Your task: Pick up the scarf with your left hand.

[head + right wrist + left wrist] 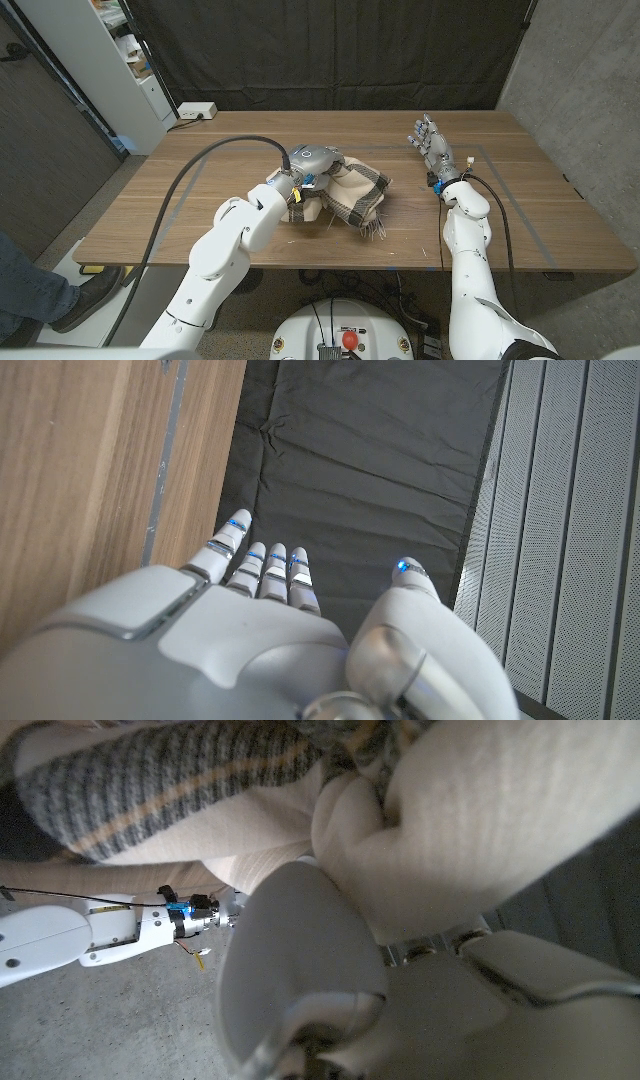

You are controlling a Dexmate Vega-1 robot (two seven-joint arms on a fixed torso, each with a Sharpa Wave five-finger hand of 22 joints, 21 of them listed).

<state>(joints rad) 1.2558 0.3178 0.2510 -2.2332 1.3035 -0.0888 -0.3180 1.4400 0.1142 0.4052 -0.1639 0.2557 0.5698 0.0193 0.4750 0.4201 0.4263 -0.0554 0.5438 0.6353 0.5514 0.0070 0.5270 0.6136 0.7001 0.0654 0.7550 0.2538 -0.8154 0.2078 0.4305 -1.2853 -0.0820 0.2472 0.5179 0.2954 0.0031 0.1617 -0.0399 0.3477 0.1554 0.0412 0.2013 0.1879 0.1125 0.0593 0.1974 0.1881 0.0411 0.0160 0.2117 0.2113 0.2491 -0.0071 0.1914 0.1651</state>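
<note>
A cream scarf (357,196) with grey and dark stripes and a fringed end hangs bunched from my left hand over the middle of the wooden table (200,215). My left hand (311,166) is on the scarf's left part, its fingers buried in the folds. In the left wrist view the cream cloth (480,830) is bunched tight against my left hand (400,990), which grips it. My right hand (430,146) is held level over the table's right side, fingers apart and holding nothing, well clear of the scarf. The right wrist view shows those fingers (262,565) spread.
A white power strip (196,111) lies at the table's far left edge. A white shelf unit (105,60) stands beyond the left corner. A person's leg and shoe (45,290) show on the floor at the left. A black curtain hangs behind the table.
</note>
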